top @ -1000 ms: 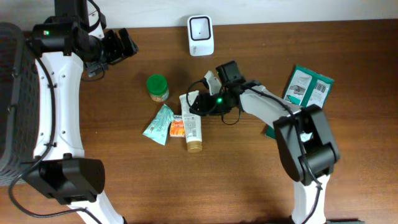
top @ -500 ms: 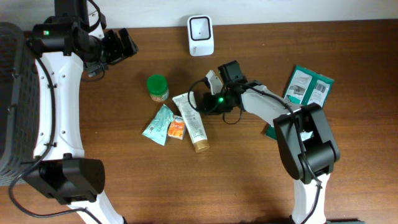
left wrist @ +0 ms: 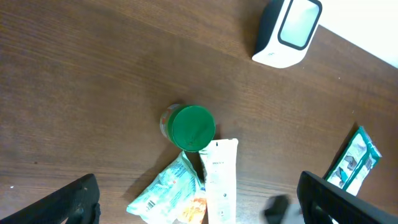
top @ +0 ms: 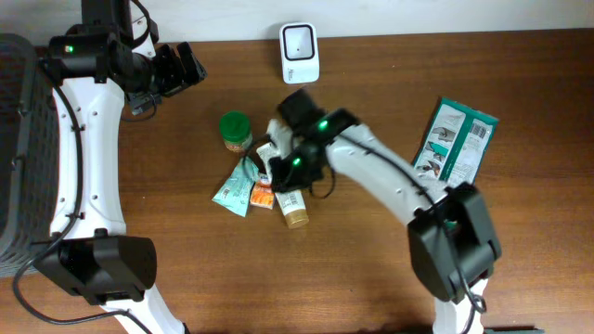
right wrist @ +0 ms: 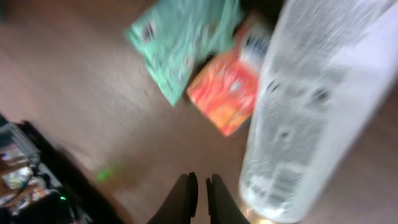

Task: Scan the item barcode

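A white tube [top: 290, 200] with a gold cap lies in the middle of the table among a teal sachet [top: 236, 186], an orange packet [top: 263, 193] and a green-lidded jar [top: 235, 130]. The white scanner [top: 300, 53] stands at the back edge. My right gripper [top: 277, 174] hovers over the tube's upper end. In the right wrist view its fingers [right wrist: 185, 194] are shut with nothing between them, and the tube [right wrist: 311, 106] lies just to their right, blurred. My left gripper [top: 178, 70] is open at the far left, high above the items [left wrist: 202, 202].
A green flat package [top: 455, 139] lies at the right of the table. A dark mesh basket [top: 17, 148] stands at the left edge. In the left wrist view the jar [left wrist: 193, 127], tube [left wrist: 221, 180] and scanner [left wrist: 287, 31] lie below.
My right gripper shut, and its arm swung left from beside the tube to over it. The tube turned, its cap end going right. The left arm has not moved.
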